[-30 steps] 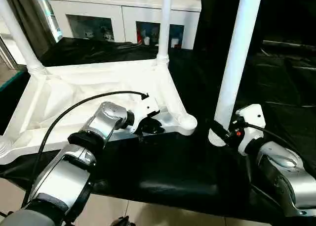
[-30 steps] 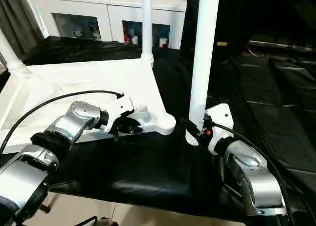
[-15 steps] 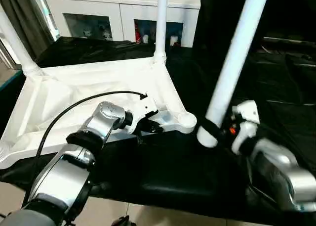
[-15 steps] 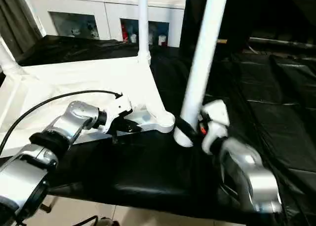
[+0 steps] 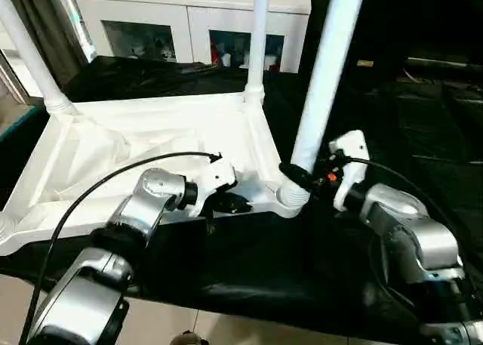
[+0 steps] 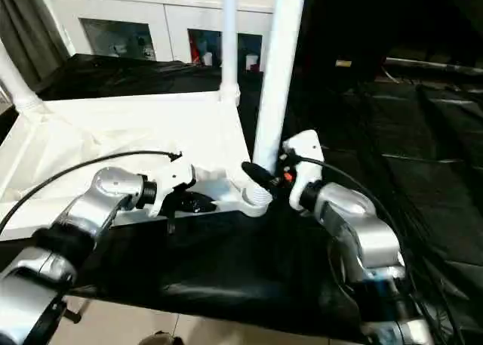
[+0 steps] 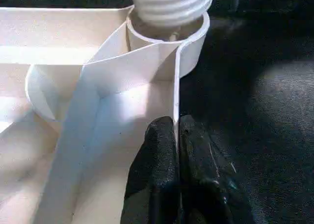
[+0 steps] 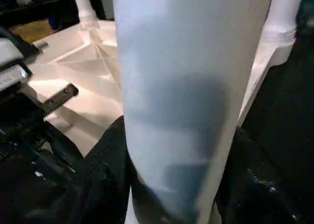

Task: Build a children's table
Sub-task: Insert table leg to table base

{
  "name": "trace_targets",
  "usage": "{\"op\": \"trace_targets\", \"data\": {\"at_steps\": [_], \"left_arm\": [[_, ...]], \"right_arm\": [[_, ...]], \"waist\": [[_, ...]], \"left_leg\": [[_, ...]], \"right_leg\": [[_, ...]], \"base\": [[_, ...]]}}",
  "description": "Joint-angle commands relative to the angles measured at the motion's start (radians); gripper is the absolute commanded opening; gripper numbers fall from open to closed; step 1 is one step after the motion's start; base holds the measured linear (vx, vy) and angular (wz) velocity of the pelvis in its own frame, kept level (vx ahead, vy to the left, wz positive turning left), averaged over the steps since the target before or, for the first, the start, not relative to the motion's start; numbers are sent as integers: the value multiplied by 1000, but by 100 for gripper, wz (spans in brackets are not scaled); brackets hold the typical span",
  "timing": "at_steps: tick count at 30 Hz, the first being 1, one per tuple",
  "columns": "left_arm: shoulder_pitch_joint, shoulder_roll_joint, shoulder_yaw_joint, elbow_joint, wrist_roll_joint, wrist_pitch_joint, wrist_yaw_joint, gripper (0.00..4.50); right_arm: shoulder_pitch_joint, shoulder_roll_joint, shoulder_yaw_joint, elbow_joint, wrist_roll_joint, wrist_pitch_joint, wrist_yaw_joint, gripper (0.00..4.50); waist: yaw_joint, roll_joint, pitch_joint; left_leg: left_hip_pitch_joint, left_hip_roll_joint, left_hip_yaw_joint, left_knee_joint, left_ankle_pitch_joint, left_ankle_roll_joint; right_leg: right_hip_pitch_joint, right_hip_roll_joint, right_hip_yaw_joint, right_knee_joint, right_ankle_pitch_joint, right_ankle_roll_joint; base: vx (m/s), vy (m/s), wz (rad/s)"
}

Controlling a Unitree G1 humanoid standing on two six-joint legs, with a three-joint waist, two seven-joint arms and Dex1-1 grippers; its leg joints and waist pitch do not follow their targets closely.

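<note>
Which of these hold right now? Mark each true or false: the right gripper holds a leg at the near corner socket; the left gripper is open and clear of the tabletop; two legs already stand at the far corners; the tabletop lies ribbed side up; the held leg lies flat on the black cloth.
1. The right gripper holds a leg at the near corner socket. True.
2. The left gripper is open and clear of the tabletop. False: it is shut on the tabletop's near rim.
3. Two legs stand at the far corners. True: the far left leg and far right leg.
4. The tabletop lies ribbed side up. True.
5. The held leg lies flat on the black cloth. False: it stands nearly upright.
</note>
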Motion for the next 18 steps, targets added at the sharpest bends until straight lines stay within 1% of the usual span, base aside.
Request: {"op": "trace_targets", "data": {"at_steps": [1, 2, 6, 9, 11, 15, 18], "left_arm": [[34, -3, -3, -27, -14, 16, -6, 0], [37, -2, -4, -34, -12, 21, -7, 0], [39, 11, -21, -49, 10, 33, -13, 0], [25, 24, -42, -34, 41, 35, -15, 0], [19, 26, -47, -33, 48, 44, -13, 0], [6, 29, -56, -24, 66, 50, -7, 0], [2, 30, -56, -23, 68, 54, -5, 0]], "right_arm": [[-31, 2, 11, 49, -27, -38, 16, 189], [-34, 3, 14, 56, -29, -40, 19, 189], [-49, 2, 34, 85, -41, -43, 33, 189], [-65, -1, 52, 119, -54, -33, 43, 189], [-76, -1, 59, 145, -64, -41, 48, 189], [-96, 8, 59, 188, -75, -55, 55, 189], [-98, 9, 56, 188, -66, -36, 61, 189]], "waist": [[2, -21, -69], [0, -22, -67], [-1, -22, -69], [-5, -23, -68], [-7, -24, -68], [-10, -24, -66], [-10, -25, -66]], "left_leg": [[19, 24, 5, -67, -173, 33], [18, 24, 5, -67, -175, 32], [19, 23, 5, -67, -164, 27], [20, 22, 5, -68, -178, 20], [22, 22, 4, -70, -201, 9], [23, 23, 3, -73, -229, -4], [25, 23, 3, -73, -234, -5]], "right_leg": [[32, -40, 11, -56, -72, -240], [32, -39, 11, -57, -74, -238], [32, -37, 11, -55, -48, -235], [32, -35, 12, -57, -51, -233], [32, -36, 12, -59, -73, -233], [31, -36, 12, -61, -85, -232], [30, -34, 12, -60, -75, -235]], "base": [[0, 0, 0], [0, 0, 0], [0, 0, 0], [0, 0, 0], [0, 0, 0], [0, 0, 0], [0, 0, 0]]}}
